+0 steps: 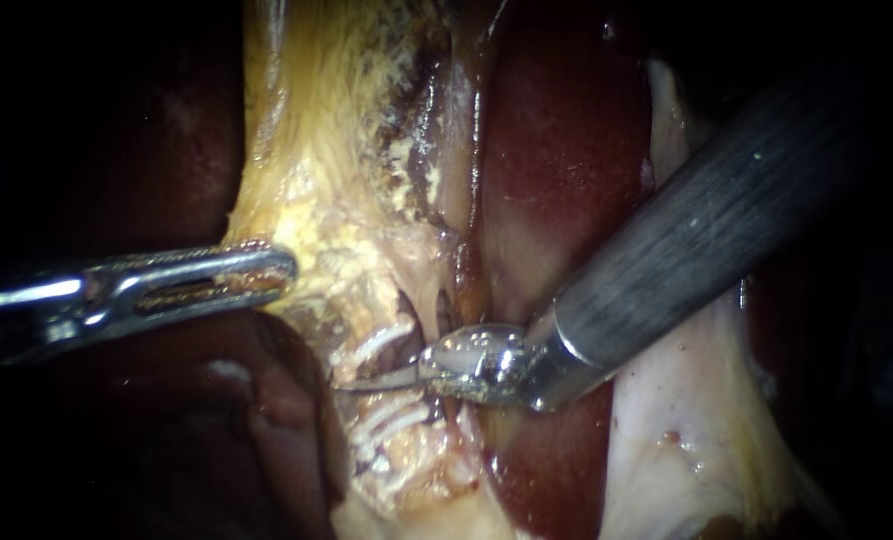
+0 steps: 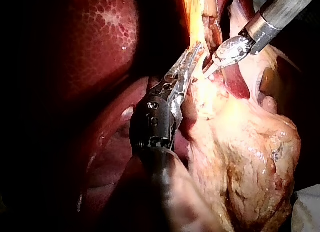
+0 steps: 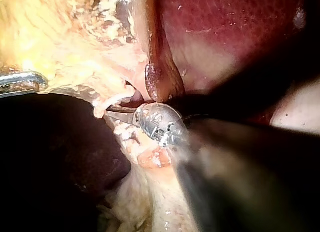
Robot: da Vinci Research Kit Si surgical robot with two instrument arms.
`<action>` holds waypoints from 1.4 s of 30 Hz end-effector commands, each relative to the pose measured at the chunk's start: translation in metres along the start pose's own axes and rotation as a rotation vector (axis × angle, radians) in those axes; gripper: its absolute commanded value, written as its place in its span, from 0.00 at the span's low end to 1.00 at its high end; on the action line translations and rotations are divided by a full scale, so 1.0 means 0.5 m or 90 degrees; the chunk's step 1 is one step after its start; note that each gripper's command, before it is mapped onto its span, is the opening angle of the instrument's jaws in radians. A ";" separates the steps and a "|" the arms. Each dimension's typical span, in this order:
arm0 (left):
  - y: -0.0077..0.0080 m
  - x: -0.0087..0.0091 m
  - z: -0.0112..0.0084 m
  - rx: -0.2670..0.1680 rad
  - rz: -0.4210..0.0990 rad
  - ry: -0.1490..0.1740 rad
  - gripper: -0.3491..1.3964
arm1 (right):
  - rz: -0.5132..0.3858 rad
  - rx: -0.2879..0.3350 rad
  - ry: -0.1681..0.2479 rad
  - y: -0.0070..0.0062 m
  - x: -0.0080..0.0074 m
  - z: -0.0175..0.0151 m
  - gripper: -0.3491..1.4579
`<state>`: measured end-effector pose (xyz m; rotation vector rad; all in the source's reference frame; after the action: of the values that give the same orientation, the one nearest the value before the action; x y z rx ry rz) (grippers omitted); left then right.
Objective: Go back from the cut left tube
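The right instrument (image 1: 366, 384) lay with its claw, two thin blades, pressed together and empty at the cut left tube (image 1: 404, 405), between white clips (image 1: 374, 342). The left instrument's (image 1: 266, 268) claw was pinching yellow tissue (image 1: 316, 180). The stump looked soft, slick and easily torn. It was best left ungripped, with the blades drawn straight out.

Your left instrument (image 1: 281, 270) gleams bright silver. Your right instrument (image 1: 366, 383) has a dark grey, finely streaked shaft and a mirror-silver tip. The liver (image 1: 566, 150) is deep maroon, with a pale honeycomb mottling in the left wrist view. The fatty tissue (image 1: 326, 130) is yellow, flecked white, with a brown-black patch. The clips (image 1: 378, 342) are white.
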<state>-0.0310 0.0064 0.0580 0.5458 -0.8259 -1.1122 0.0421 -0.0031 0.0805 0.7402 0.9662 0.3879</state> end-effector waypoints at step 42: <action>0.0054 -0.0001 -0.0005 -0.007 0.003 -0.004 0.00 | -0.271 -0.056 0.019 -0.0043 -0.0013 -0.0158 0.98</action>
<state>-0.0292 0.0074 0.0599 0.5309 -0.8248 -1.1139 0.0346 -0.0016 0.0763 0.4255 1.0973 0.0660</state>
